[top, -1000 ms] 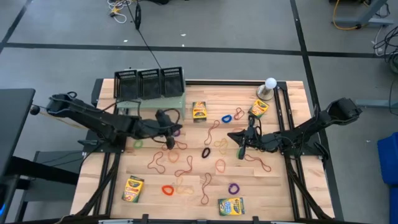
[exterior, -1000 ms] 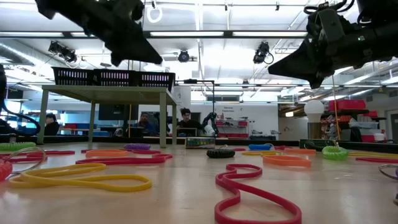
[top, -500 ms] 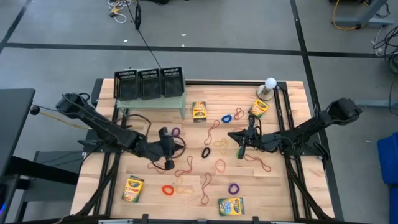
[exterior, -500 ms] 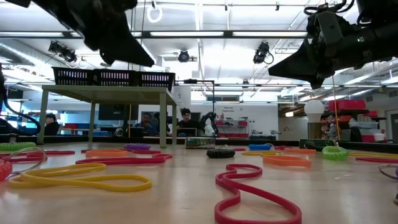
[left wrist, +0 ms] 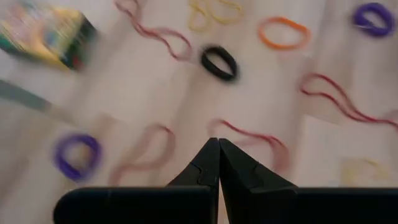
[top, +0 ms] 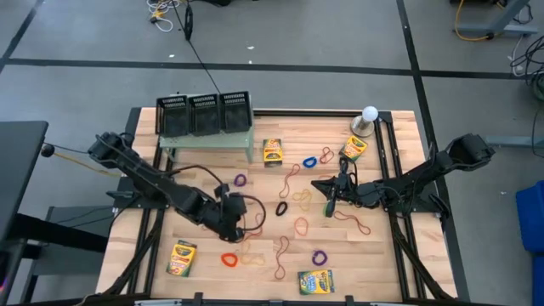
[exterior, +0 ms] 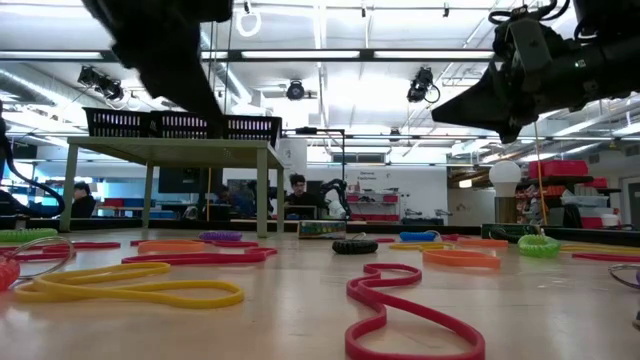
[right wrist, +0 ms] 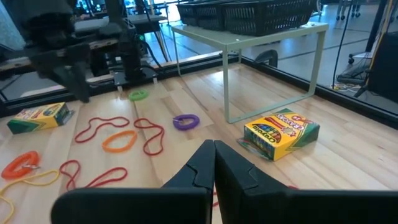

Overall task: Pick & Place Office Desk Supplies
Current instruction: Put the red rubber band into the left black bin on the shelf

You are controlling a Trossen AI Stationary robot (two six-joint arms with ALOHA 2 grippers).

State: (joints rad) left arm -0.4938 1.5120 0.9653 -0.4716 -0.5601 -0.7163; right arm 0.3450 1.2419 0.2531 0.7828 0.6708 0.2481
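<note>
Rubber bands in many colours lie scattered over the wooden table (top: 391,127), among them a black band (top: 281,207) and a purple band (top: 240,180). Three black mesh trays (top: 204,113) stand on the pale green stand (top: 248,144). Crayon boxes lie at the far middle (top: 272,151), far right (top: 353,148), near left (top: 182,257) and near middle (top: 315,280). My left gripper (top: 244,216) hangs shut above a red band (left wrist: 249,134), slanting down toward the black band (left wrist: 219,62). My right gripper (top: 331,197) hovers shut over the right middle, nothing between its fingertips (right wrist: 214,149).
A white globe on a grey base (top: 369,119) stands at the far right corner. The stand's legs (right wrist: 227,87) rise at the far left. People sit in the room behind the table (exterior: 295,195).
My left gripper has gone from beside the stand toward the table's near edge, sinking slightly and tipping its fingers further down. It has stayed shut. No band or box has moved.
</note>
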